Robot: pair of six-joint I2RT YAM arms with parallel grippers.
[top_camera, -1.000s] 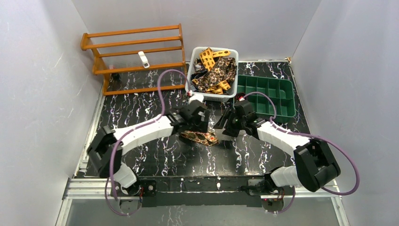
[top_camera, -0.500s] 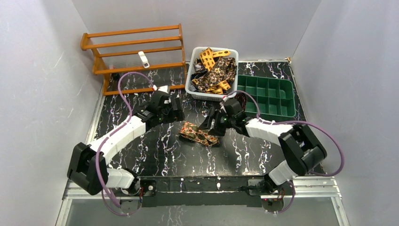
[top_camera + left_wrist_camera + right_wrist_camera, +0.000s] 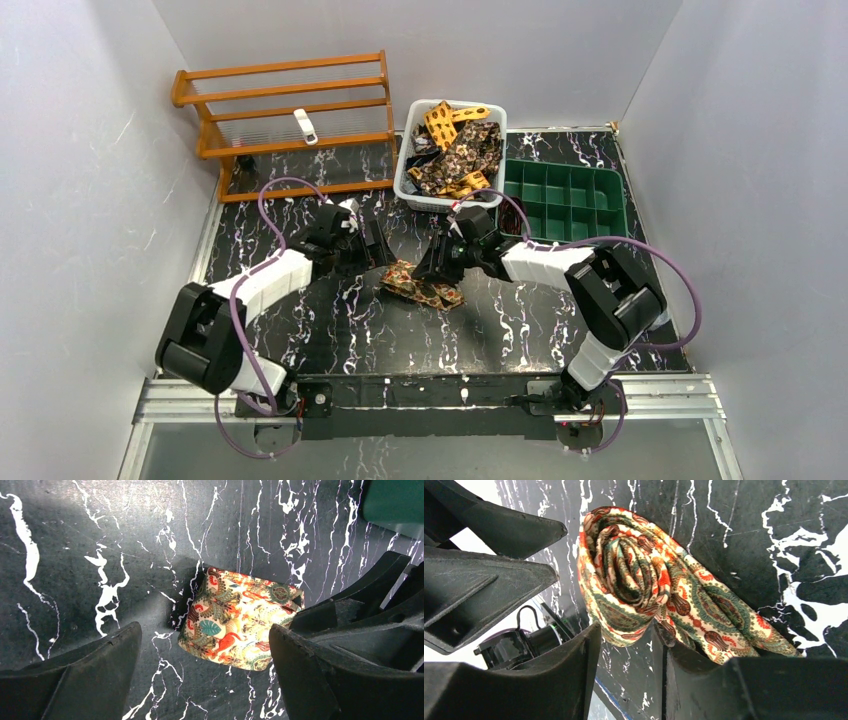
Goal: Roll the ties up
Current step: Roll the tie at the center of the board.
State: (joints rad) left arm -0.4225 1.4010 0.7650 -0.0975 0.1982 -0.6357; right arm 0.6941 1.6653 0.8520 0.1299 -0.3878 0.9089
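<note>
A rolled tie [image 3: 421,285] in a red, green and cream print lies on the black marbled table, a spiral coil with a loose tail. My left gripper [image 3: 378,252] hangs just left of it, wide open and holding nothing. In the left wrist view the tie [image 3: 240,617] sits just beyond its fingertips [image 3: 131,632]. My right gripper [image 3: 436,266] is at the coil's right side. In the right wrist view the coil [image 3: 629,575] has its near edge between the half-closed right gripper [image 3: 628,630], with table showing in the gap. More ties [image 3: 455,150] fill the white basket.
The white basket [image 3: 404,183] stands at the back centre. A green compartment tray [image 3: 567,205] sits to its right and a wooden rack [image 3: 285,110] at the back left. White walls close in both sides.
My left gripper has pulled back leftward off the tie and opened wide. My right gripper has moved left up to the coil and its jaws have narrowed.
</note>
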